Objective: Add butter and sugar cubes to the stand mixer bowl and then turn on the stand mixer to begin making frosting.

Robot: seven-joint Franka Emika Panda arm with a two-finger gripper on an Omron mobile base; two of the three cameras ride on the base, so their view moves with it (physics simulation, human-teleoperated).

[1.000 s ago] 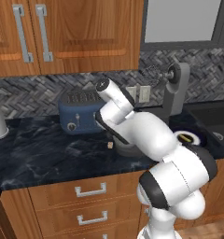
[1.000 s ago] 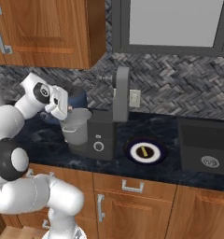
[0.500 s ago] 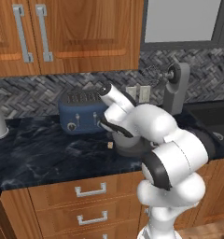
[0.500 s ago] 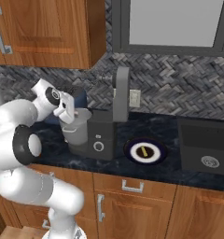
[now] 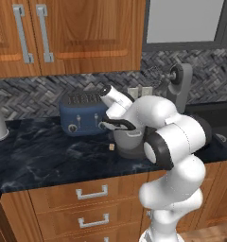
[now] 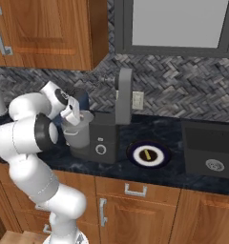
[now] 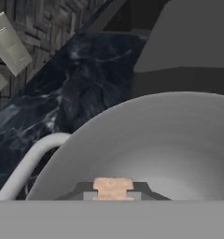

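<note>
Jaws pinched on one of the sugar cubes [image 7: 113, 187]; I see the gripper [image 7: 113, 193] holding it over the open mouth of the stand mixer bowl [image 7: 146, 144]. The bowl sits on the stand mixer [image 6: 111, 127], near the counter [image 5: 44, 156] front edge. A second tan cube [image 5: 112, 147] lies on the counter just left of the bowl. The butter [image 6: 147, 155] rests on a plate [image 6: 133, 155] right of the mixer.

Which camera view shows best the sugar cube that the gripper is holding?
The hand view: the sugar cube sits pinched between the fingertips, above the stand mixer bowl. In the left base view the arm hides it; a second cube lies on the counter. In the right base view the gripper covers most of it.
</note>
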